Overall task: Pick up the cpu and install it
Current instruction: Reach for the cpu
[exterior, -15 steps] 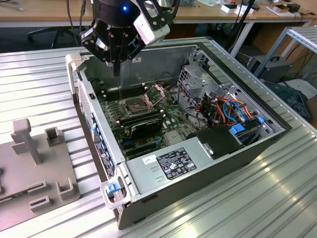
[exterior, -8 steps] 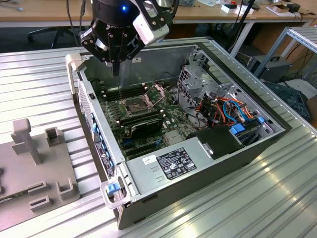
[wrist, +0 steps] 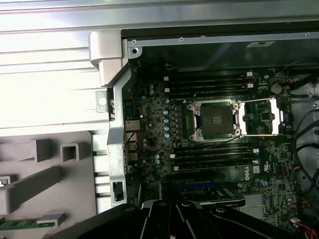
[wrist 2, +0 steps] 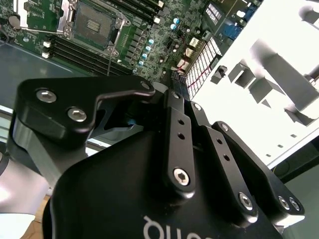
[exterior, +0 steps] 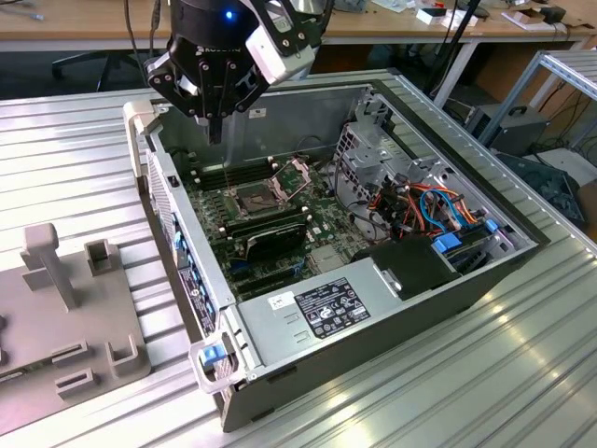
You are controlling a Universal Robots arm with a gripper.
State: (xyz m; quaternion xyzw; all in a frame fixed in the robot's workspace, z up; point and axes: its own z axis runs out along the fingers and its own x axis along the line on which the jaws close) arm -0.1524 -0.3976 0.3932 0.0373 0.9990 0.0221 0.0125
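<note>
My gripper (exterior: 216, 129) hangs above the far left corner of the open computer case (exterior: 485, 280), its black fingers pressed together and pointing down; I see nothing between them. It stands a little above and behind the CPU socket (exterior: 254, 196) on the green motherboard. The socket (wrist: 217, 119) lies open, its metal load plate (wrist: 261, 117) flipped back, and its dark bed looks bare. In the second wrist view the gripper (wrist 2: 174, 92) is seen from behind, with the socket (wrist 2: 93, 24) beyond it. The cpu is out of view.
Memory slots (wrist: 212, 157) flank the socket. A power supply (exterior: 322, 308) and bundled cables (exterior: 434, 210) fill the case's near and right side in the exterior view. A grey fixture block (exterior: 70, 317) with slots and posts sits on the ribbed metal table (exterior: 466, 392) at the left.
</note>
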